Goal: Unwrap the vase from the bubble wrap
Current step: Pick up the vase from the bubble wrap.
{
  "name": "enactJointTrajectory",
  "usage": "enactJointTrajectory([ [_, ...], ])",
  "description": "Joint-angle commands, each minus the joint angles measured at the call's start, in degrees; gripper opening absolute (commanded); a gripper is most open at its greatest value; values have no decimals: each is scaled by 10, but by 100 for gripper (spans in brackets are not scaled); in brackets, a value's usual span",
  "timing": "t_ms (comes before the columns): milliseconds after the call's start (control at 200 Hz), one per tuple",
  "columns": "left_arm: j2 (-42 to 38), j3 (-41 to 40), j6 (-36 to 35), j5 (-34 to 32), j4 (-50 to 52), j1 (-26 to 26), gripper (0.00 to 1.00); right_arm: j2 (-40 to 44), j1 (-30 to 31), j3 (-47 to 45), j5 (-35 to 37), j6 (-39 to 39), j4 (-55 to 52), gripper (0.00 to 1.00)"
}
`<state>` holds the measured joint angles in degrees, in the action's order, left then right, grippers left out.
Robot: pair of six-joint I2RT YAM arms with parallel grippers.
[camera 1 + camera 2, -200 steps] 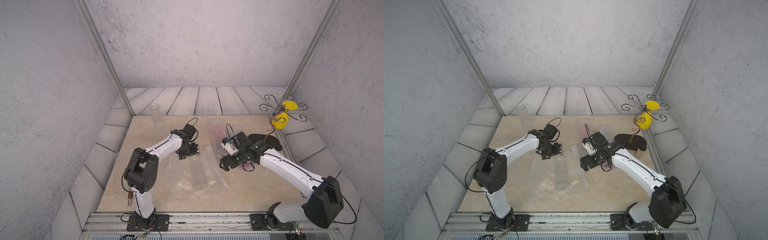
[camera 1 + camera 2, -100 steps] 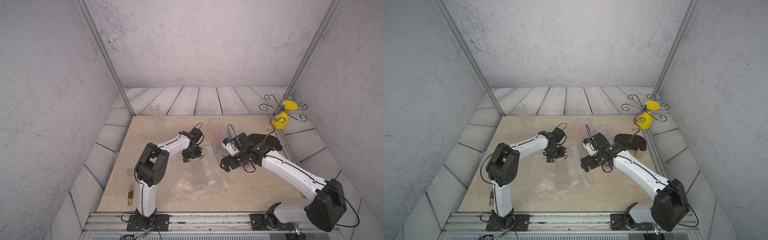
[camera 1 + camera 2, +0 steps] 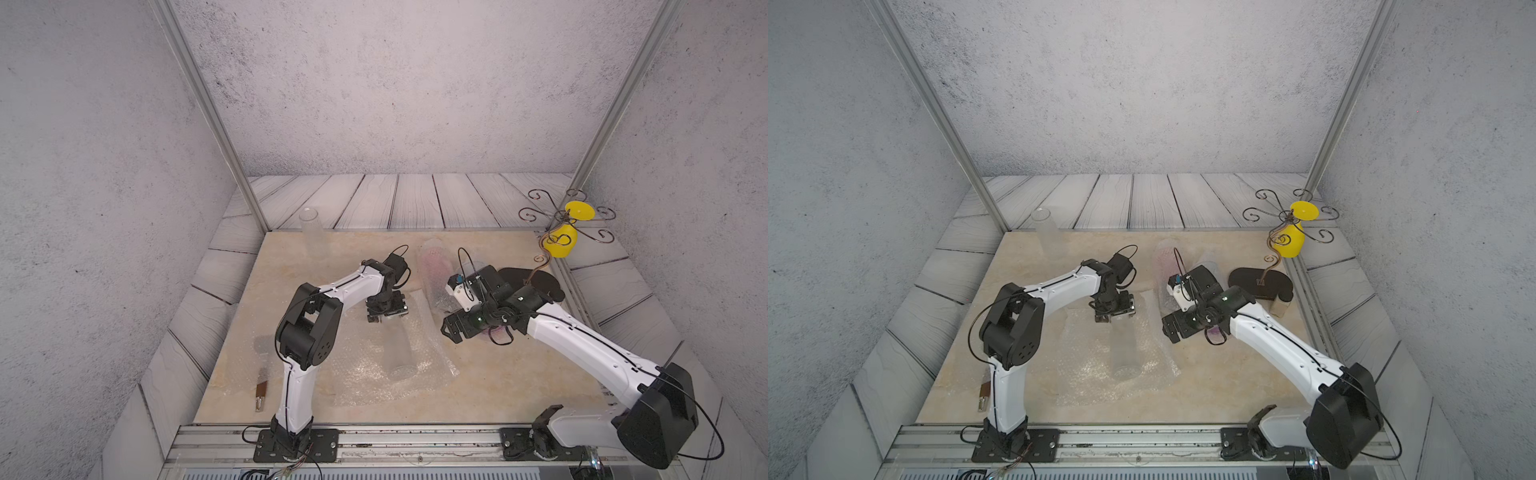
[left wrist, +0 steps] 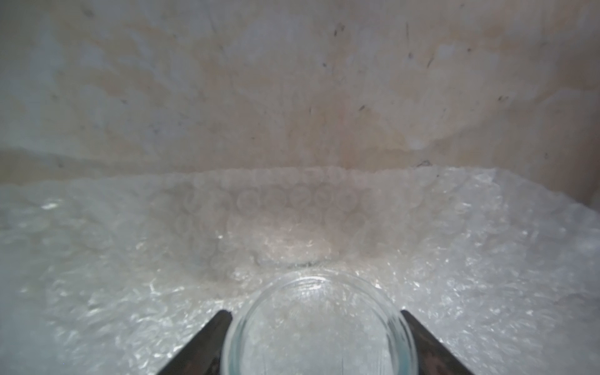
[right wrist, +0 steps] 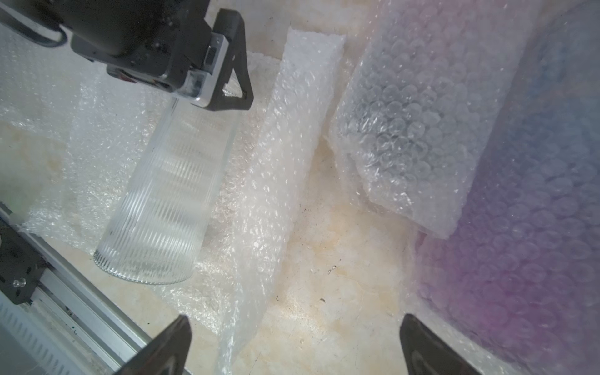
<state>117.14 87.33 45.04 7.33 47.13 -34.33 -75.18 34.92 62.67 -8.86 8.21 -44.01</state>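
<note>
Left arm (image 3: 353, 286) has swung its elbow in toward the middle since a second ago; right arm (image 3: 582, 345) barely budged. The bubble wrap (image 3: 365, 374) lies flat between them, with the clear ribbed vase (image 3: 399, 349) on its side on top, same spot as before. Left gripper (image 3: 386, 318) has slid onto the vase's narrow end. Its fingers (image 4: 207, 341) sit tight either side of the glass, can't tell if they're pinching. Right gripper (image 3: 451, 331) is wide open, empty, near the wrap's edge.

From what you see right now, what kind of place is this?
Probably a staged robot test cell: a left arm and right arm bolted to a metal rail, aluminium frame posts, and a glass vase lying on bubble wrap.
</note>
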Motion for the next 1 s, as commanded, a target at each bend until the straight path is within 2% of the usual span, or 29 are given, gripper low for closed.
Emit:
enactJointTrajectory([
  [0, -8, 0, 5, 2, 3, -8, 80, 21, 1, 11, 7, 2, -14, 99],
  [465, 20, 8, 6, -4, 18, -35, 78, 42, 0, -10, 4, 5, -10, 99],
  [515, 17, 5, 8, -4, 15, -36, 72, 43, 1, -12, 4, 6, -9, 99],
  [656, 3, 4, 2, -7, 16, -35, 45, 45, 2, -9, 12, 5, -10, 99],
  [786, -20, 11, -16, -10, 30, -36, 30, 49, 1, -10, 19, 5, -10, 99],
  [911, -57, 12, -31, -8, 37, -36, 10, 50, 0, -16, 20, 5, -9, 99],
  [996, -85, 11, -40, -8, 42, -36, 2, 47, 0, -15, 19, 5, -8, 99],
])
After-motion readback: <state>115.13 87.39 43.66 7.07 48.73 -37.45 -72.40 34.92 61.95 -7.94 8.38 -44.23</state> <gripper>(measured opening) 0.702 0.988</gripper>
